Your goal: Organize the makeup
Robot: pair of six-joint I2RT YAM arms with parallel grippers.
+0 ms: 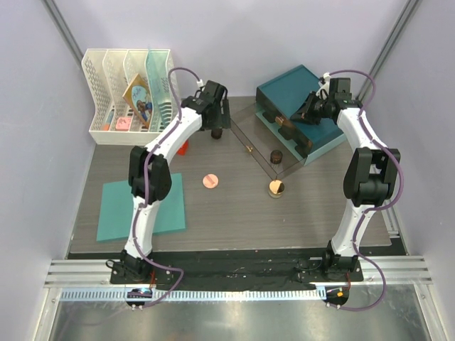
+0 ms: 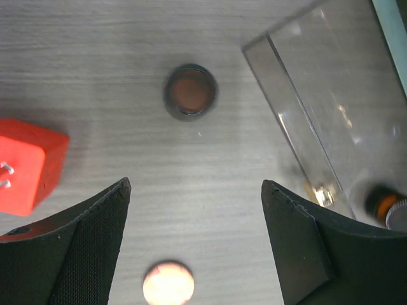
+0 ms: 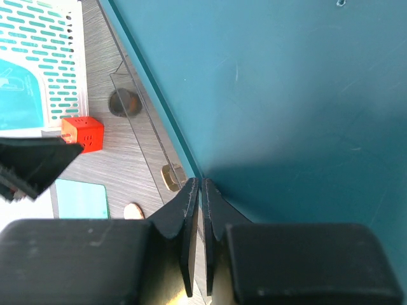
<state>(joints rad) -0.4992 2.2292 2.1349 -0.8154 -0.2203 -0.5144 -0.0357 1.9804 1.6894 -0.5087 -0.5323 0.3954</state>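
My left gripper [image 1: 214, 108] is open and empty above the table; in the left wrist view [image 2: 196, 184] a dark brown round jar [image 2: 189, 92] stands beyond its tips and the pink round compact [image 2: 168, 284] lies below between the fingers. The top view shows that jar [image 1: 215, 133], the compact [image 1: 210, 181], a second dark jar [image 1: 276, 156] and the gold-lidded jar [image 1: 276, 188]. My right gripper [image 1: 308, 111] is shut, over the teal box [image 1: 298, 89]. In the right wrist view [image 3: 198, 182] its tips sit at the box's [image 3: 286, 95] left edge with nothing visible between them.
A clear hinged panel [image 1: 245, 135] slopes from the teal box toward the table centre, with small dark items [image 1: 288, 128] along the box front. A red cube [image 1: 183, 147] sits by the left arm. The white rack [image 1: 128, 96] stands back left, the teal mat [image 1: 142, 206] front left.
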